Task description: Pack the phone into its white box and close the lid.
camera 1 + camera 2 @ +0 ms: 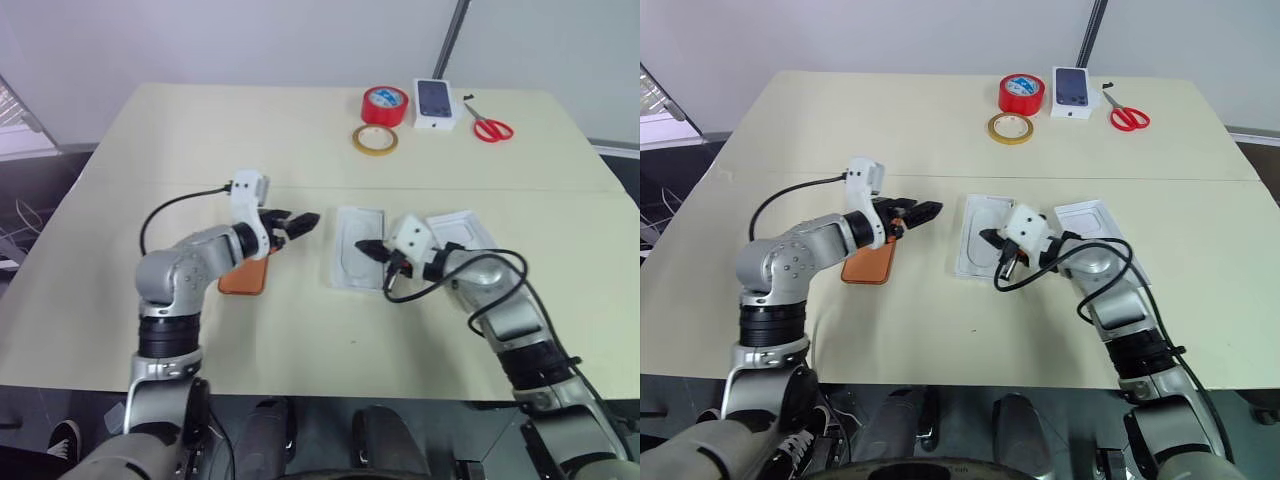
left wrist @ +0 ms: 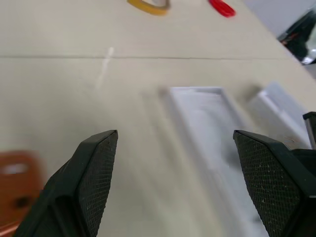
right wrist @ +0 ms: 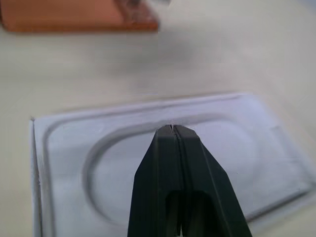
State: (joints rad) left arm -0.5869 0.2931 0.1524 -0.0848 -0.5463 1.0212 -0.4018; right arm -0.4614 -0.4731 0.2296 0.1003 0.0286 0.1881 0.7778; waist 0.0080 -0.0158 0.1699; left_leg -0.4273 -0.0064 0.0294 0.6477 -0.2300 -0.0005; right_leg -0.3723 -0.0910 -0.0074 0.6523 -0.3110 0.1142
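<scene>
The orange phone point(image 1: 243, 279) lies flat on the table, partly under my left forearm. My left gripper point(image 1: 300, 222) hovers open and empty just past the phone, pointing toward the middle of the table. There a thin white insert point(image 1: 358, 248) with an oval outline lies flat; I cannot tell whether the white box is beneath it. My right gripper point(image 1: 365, 246) is shut with nothing in it, its tips over the insert's oval point(image 3: 98, 168). A second white cardboard piece point(image 1: 462, 228), plain white inside, lies behind the right gripper and looks like the lid, open side up.
At the far side of the table stand a red tape roll point(image 1: 385, 104), a yellow tape ring point(image 1: 374, 139), a small white box with a dark phone picture point(image 1: 434, 102) and red scissors point(image 1: 490, 128). A seam point(image 1: 150, 186) runs across the tabletop.
</scene>
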